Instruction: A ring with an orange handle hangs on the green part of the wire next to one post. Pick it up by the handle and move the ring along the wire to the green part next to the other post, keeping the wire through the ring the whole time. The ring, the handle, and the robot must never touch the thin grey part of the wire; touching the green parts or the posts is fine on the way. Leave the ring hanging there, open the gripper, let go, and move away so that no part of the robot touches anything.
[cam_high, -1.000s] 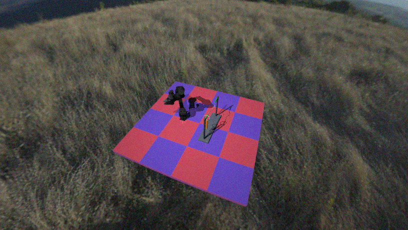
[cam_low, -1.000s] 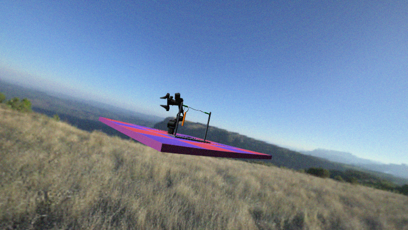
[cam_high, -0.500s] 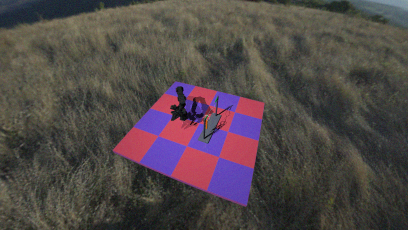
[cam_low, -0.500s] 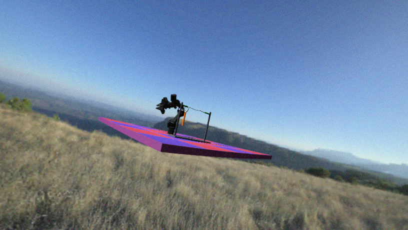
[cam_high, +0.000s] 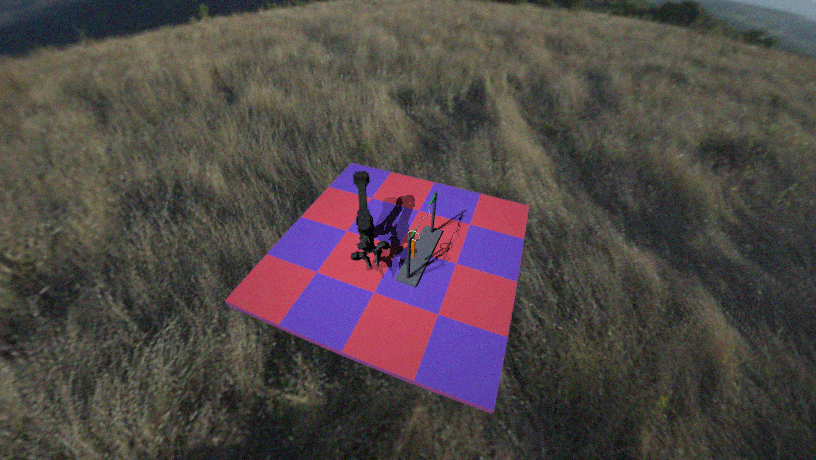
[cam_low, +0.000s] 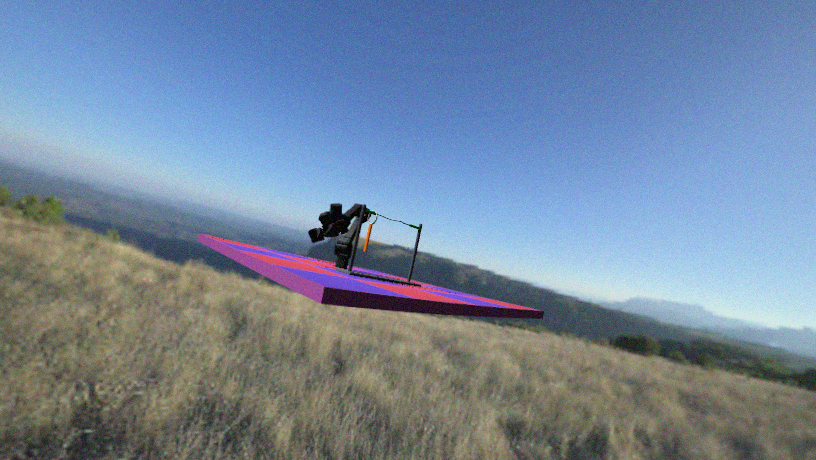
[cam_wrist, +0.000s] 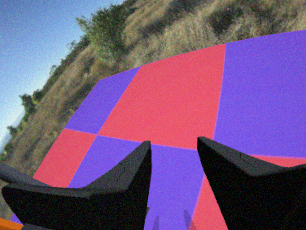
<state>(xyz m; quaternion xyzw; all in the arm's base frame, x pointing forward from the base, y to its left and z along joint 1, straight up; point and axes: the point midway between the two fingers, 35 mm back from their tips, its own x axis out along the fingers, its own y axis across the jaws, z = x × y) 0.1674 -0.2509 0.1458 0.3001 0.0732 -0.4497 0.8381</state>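
Note:
The ring (cam_high: 417, 232) (cam_low: 376, 218) hangs around the wire near one post (cam_high: 409, 260) (cam_low: 356, 240), at that post's green part. Its orange handle (cam_high: 413, 248) (cam_low: 367, 237) points down beside the post. An orange strip, apparently the handle, shows at the wrist view's lower left corner, outside the fingers. The thin grey wire (cam_low: 394, 218) runs to the green part (cam_high: 433, 199) (cam_low: 414, 225) by the other post (cam_high: 433, 217) (cam_low: 416, 251). My gripper (cam_high: 373, 266) (cam_wrist: 174, 144) is partly open and empty, off to the post's left in the top view.
Both posts stand on a dark base plate (cam_high: 424, 249) on the red and purple checkered table top (cam_high: 394, 337) (cam_low: 365, 280). The arm (cam_high: 362, 200) (cam_low: 342, 245) rises beside the plate. Dry grass and hills lie beyond the table's edges.

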